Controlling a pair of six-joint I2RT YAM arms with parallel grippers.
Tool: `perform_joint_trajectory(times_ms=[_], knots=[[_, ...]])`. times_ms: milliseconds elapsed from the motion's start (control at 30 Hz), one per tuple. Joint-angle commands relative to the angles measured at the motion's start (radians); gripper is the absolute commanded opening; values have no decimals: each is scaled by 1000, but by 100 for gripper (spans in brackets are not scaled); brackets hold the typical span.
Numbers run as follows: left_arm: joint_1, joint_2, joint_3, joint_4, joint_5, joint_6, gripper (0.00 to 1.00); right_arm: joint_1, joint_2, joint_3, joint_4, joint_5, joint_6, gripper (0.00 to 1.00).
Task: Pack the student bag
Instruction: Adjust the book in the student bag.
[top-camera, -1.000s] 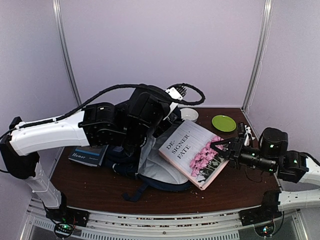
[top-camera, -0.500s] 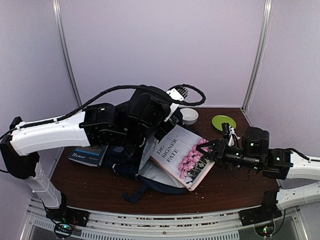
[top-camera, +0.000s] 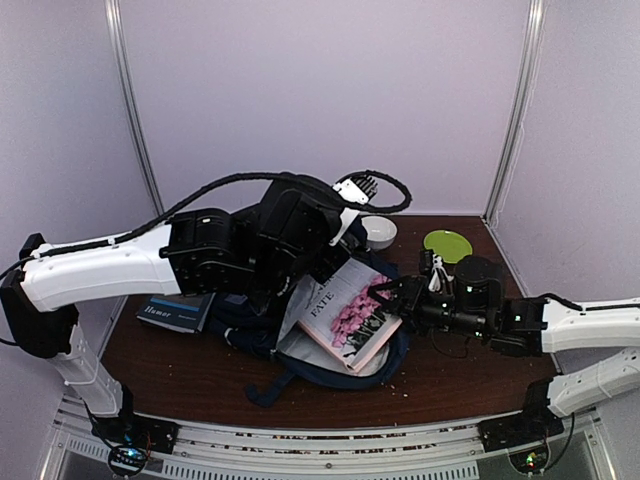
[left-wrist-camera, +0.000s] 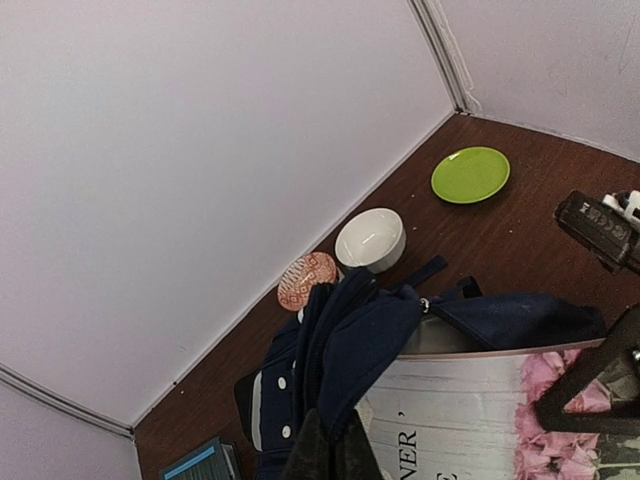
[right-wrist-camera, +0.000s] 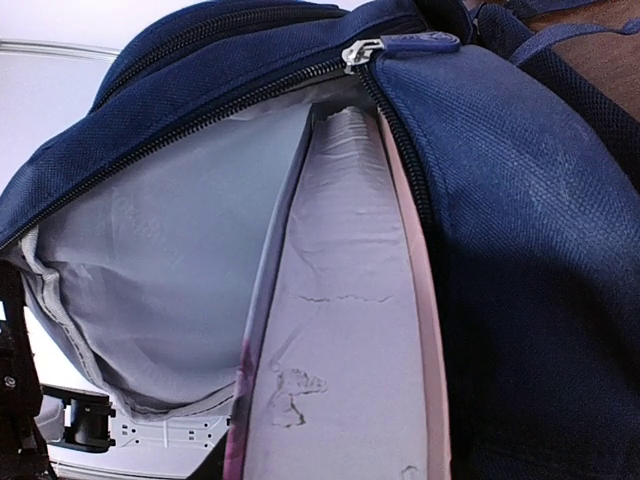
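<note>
left gripper pinches the bag rim up, right gripper clamps the book, half inside, tight against the zipper edge

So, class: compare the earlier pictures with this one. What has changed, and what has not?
The right end effector, gripping the book, moved left and slid it further into the student bag. The left end effector kept the bag's opening lifted; green plate and white bowl stayed put.

Count: 1 navy backpack, 2 books (flower-cover book, blue book), 1 white bowl, 1 green plate, 1 orange patterned dish.
</note>
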Motion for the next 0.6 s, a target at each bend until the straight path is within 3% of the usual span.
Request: perform_joint_trajectory(times_ms=[0,267,567], knots=[[4,-74,-3,141,22,-35,0,-6,33,23,144,-12,32,20],[-1,-99,-9,150,89,-47,0,-15,239,133,146,-60,58,20],[-28,-140,0,153,191,-96,0,-27,472,240,339,-76,85,20]])
